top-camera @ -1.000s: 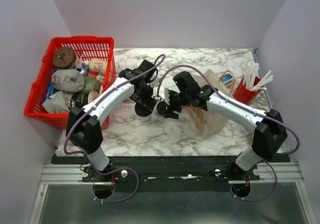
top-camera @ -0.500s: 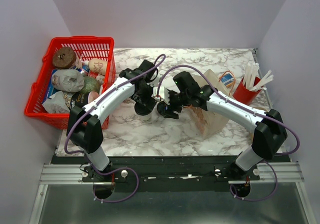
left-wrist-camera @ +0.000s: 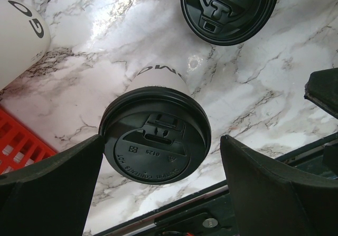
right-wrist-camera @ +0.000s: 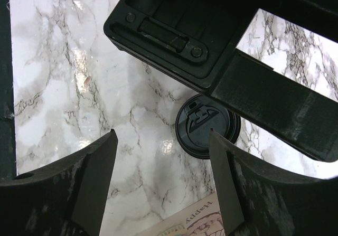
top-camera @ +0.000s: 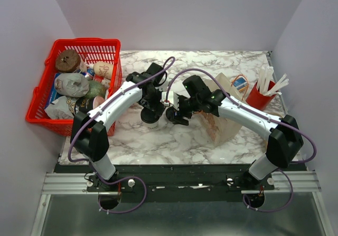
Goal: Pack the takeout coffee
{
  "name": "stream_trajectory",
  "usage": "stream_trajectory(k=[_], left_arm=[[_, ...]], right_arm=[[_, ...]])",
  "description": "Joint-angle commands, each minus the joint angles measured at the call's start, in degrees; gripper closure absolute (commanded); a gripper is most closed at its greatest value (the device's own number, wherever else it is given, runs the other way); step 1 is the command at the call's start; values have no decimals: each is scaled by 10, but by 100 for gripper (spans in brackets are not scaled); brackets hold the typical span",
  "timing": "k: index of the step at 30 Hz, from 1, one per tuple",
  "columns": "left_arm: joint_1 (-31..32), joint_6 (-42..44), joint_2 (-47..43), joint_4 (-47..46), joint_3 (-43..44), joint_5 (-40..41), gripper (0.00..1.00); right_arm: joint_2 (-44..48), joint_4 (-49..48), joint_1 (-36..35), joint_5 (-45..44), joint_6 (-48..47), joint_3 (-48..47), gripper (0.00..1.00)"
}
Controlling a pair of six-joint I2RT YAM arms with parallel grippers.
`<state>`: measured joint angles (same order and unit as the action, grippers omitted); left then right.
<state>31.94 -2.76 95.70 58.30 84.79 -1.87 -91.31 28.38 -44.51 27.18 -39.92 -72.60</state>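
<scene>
The takeout coffee [left-wrist-camera: 155,141], a small whitish paper cup with a round black lid, stands upright on the marble table. It shows in the top view [top-camera: 152,121] under my left gripper [top-camera: 150,109]. My left gripper [left-wrist-camera: 158,194] is open and straddles the lid; its left finger [left-wrist-camera: 53,186] is at the lid's rim, and the right finger stands apart. My right gripper [top-camera: 177,114] is open and empty [right-wrist-camera: 163,183], just right of the cup. The brown paper bag [top-camera: 224,114] stands to the right.
A loose flat black lid [left-wrist-camera: 228,9] lies on the table beyond the cup and also shows in the right wrist view [right-wrist-camera: 207,126]. Another white cup [left-wrist-camera: 21,35] is at the left. A red basket [top-camera: 42,96] of food is at far left, a red cup of stirrers [top-camera: 259,94] at right.
My left gripper and the cup under it sit very slightly further left. The right arm has not moved.
</scene>
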Motion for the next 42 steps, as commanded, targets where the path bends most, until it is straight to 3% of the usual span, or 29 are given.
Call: stream_trajectory(k=[1, 7, 15, 26, 42], left_arm=[[0, 1, -7, -6, 8, 14, 2], [-1, 24, -24, -6, 16, 25, 2], [-5, 153, -53, -32, -7, -29, 2], [-5, 143, -29, -14, -14, -61, 3], [-12, 171, -27, -6, -32, -45, 2]], right_arm=[[-8, -4, 2, 0, 7, -9, 21], [-6, -4, 2, 2, 7, -6, 21], [-5, 1, 2, 3, 5, -6, 21], [7, 15, 2, 3, -2, -15, 21], [-2, 17, 2, 13, 2, -18, 21]])
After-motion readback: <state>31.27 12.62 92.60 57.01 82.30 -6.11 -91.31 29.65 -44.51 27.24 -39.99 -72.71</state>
